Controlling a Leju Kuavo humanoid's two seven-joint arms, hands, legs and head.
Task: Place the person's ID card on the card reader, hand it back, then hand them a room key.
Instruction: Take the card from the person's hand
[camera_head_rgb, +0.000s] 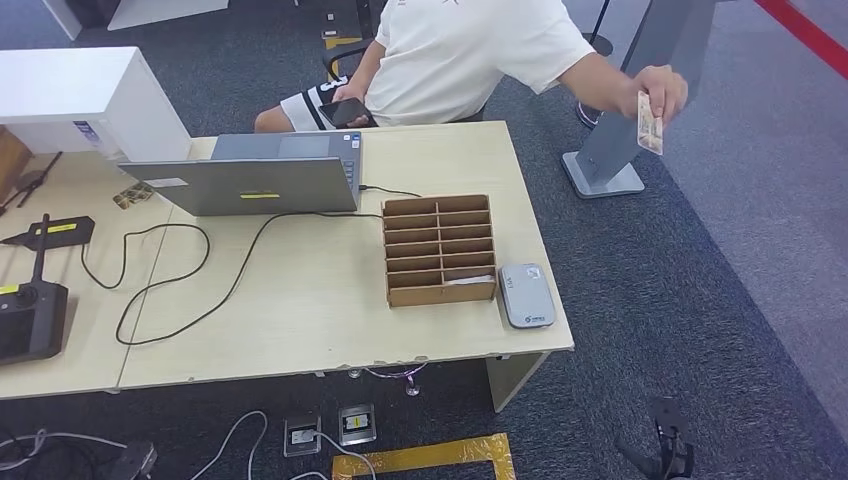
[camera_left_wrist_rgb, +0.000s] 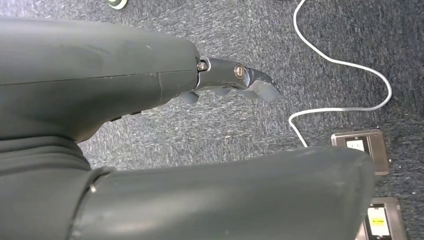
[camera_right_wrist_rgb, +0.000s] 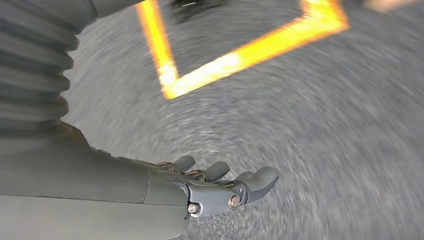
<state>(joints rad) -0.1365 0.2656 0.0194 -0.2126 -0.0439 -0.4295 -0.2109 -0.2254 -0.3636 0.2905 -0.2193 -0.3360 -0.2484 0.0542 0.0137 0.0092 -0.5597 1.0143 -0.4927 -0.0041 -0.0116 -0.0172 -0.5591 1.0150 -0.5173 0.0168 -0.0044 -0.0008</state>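
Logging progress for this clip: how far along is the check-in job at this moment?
Nothing looks done yet. The person's hand holds the pale rectangular ID card out beside the table. The small grey card reader on the light wooden table has nothing on it. The right hand is empty over grey carpet, in a blurred view; the left hand holds nothing. Left: taking the card, reading, returning it, handing over a room key.

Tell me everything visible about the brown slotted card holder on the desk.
The brown slotted card holder looks like cardboard or thin wood: a rectangular box split into two columns of narrow horizontal slots. It sits flat near the right end of the pale wooden desk, just left of the small grey card reader. Something pale lies in its nearest right slot. No hand touches it.
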